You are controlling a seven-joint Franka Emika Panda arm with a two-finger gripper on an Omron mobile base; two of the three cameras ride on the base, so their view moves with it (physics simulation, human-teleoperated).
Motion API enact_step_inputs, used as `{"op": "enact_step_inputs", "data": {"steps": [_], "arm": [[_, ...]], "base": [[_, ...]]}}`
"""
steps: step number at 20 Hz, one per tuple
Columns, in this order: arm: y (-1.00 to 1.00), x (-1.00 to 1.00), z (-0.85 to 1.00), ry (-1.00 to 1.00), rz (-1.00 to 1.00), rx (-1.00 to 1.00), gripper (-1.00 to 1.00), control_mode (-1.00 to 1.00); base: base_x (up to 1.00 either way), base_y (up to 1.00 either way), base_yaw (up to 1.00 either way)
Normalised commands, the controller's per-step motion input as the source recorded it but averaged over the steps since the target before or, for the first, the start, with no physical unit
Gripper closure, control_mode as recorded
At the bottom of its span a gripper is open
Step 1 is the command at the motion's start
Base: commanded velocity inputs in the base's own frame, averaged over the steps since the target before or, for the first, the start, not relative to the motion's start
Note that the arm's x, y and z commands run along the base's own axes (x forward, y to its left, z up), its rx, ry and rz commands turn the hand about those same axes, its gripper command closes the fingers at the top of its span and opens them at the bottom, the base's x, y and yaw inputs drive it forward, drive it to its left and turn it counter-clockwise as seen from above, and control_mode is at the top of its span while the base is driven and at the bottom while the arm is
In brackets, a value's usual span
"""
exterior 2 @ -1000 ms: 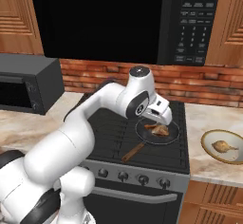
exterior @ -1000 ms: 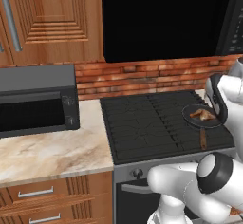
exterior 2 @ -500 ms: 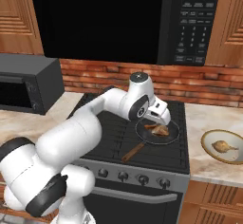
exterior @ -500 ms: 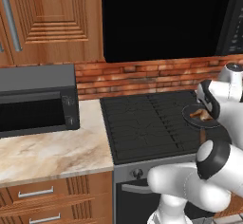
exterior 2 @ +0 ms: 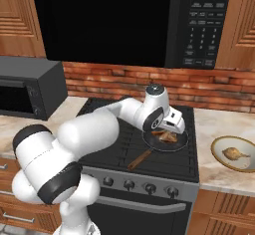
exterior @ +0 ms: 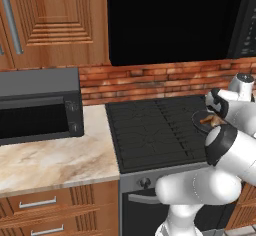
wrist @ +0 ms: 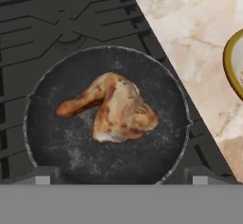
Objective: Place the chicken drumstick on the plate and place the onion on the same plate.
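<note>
Overhead, tool (wrist: 116,175) wide — one drumstick (wrist: 114,109) in one pan (wrist: 57,156).

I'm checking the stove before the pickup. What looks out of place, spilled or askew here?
Nothing stands out. The chicken drumstick lies whole inside the dark frying pan on the stovetop, with nothing spilled on the marble counter.

Chicken drumstick (wrist: 116,109) is lying flat in the middle of the dark round pan (wrist: 57,147) on the stove, golden-brown, bony end pointing away from the counter. An onion is sitting in a tan, cream-lined dish (exterior 2: 233,154) on the counter, right of the stove.
</note>
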Motion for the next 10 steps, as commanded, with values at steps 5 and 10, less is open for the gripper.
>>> {"op": "enact_step_inputs", "data": {"steps": [5,10], "arm": [[-0.06,0.2,-0.23,0.0,0.06,0.0,-1.0,-1.0],[0.0,0.2,-0.28,0.0,0.05,0.0,-1.0,-1.0]], "base": [[0.0,0.0,0.0],[0.0,0.0,0.0]]}}
